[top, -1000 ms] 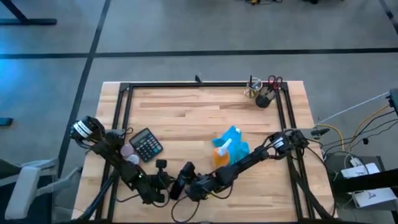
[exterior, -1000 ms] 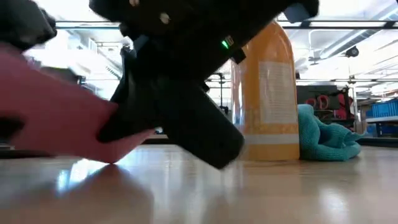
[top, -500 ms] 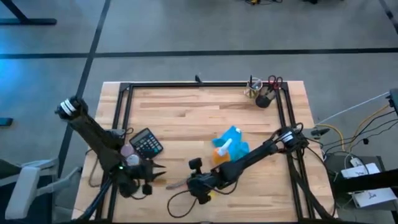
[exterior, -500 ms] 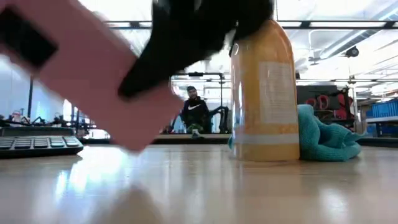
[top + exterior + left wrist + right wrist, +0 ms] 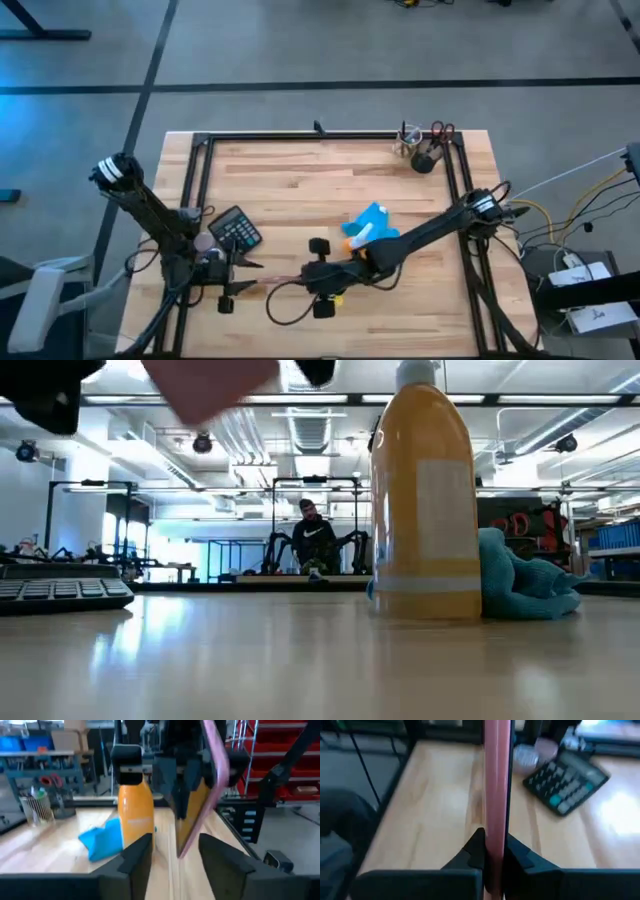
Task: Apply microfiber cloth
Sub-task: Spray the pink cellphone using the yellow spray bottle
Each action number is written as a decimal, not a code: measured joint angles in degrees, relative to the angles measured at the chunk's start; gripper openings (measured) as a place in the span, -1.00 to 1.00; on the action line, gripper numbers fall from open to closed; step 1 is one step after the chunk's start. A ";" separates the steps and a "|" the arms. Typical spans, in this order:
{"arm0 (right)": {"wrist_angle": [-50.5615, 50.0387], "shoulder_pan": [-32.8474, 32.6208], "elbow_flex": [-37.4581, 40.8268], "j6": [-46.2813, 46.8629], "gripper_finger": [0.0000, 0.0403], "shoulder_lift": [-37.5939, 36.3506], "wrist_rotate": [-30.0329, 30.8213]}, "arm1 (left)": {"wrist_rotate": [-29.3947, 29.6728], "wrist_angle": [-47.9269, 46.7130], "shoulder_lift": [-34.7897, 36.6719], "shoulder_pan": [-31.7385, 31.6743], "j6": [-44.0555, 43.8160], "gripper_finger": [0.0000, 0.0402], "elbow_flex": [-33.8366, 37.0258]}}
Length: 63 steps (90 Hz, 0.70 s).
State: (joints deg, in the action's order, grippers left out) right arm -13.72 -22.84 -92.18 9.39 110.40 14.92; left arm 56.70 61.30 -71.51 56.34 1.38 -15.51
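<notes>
The turquoise microfiber cloth [image 5: 374, 220] lies crumpled on the table behind the orange spray bottle [image 5: 357, 246]; the low view shows the cloth [image 5: 525, 582] right of the bottle [image 5: 425, 500]. No gripper touches it. Left of the bottle, my right gripper [image 5: 300, 282] is shut on a pink-cased phone [image 5: 210, 785] held above the table. My left gripper [image 5: 246, 265] stands open further left, pointing at the phone, nothing between its fingers [image 5: 136, 862]. My right gripper pinches the phone's two flat faces between its two fingers, at the end nearest the wrist [image 5: 496, 832]. The fingers reach roughly level from the table's right. The phone stands on edge and tilted, reaching out beyond the fingertips, lifted clear of the table [image 5: 210, 385].
A black calculator [image 5: 236, 231] and a small round silvery object [image 5: 207, 243] lie beside my left arm. A pen cup [image 5: 424, 158] and scissors [image 5: 441, 130] are at the far right. A black frame [image 5: 330, 136] rims the table. A person [image 5: 312, 538] sits in the room beyond.
My right gripper has raised the phone from near the tabletop until it is clear and near the top of the low view, moving slightly toward the far edge. My left gripper has drawn back from the phone toward the table's left edge.
</notes>
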 joint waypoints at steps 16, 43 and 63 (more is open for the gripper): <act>2.64 1.06 -0.07 0.04 -0.96 -1.45 0.06 | -4.91 12.14 -0.16 -2.09 10.58 0.07 -0.69; 5.94 1.87 -0.07 1.18 -0.96 -1.45 -0.40 | -15.41 20.99 0.09 -7.12 18.12 0.06 -2.82; 8.21 1.93 -0.07 1.27 -0.96 -1.45 -0.36 | -17.38 20.88 -0.73 -11.26 19.23 -0.12 -6.43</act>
State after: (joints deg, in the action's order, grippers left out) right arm -5.52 -20.91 -92.25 10.66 108.95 14.56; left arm 39.32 82.18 -72.24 45.08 20.61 -21.94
